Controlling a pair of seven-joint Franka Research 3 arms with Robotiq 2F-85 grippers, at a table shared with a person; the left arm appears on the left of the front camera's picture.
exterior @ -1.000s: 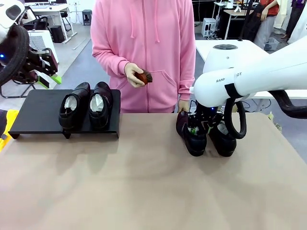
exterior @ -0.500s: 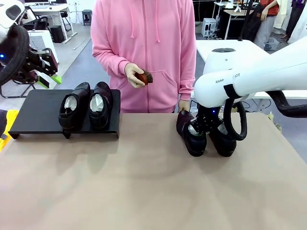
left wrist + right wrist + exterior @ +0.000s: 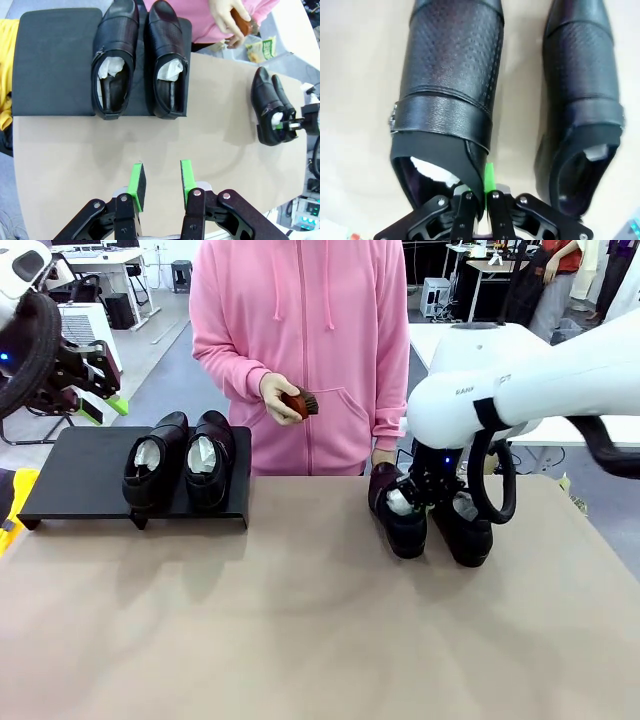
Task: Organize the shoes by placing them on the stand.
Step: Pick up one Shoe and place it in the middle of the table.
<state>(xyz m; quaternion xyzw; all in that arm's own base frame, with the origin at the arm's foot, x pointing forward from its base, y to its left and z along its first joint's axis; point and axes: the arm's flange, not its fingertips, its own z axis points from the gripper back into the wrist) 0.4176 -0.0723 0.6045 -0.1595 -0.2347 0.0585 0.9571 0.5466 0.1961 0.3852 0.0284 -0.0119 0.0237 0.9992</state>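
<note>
Wide tan surface (image 3: 300, 630) carries a low flat black stand (image 3: 80, 475) at its far-left edge, w/ two glossy black leather shoes (image 3: 155, 462) side by side on its right part, toes away from the robot, and bare room left of them. Far right, well apart from the stand, sit the third shoe (image 3: 405, 525) & fourth shoe (image 3: 465, 535), same axis. Right claw (image 3: 480, 192) is clamped on the third shoe's side wall; the stand lies to its left. Left claw (image 3: 160, 180) hangs nr the stand, pads apart, empty.
</note>
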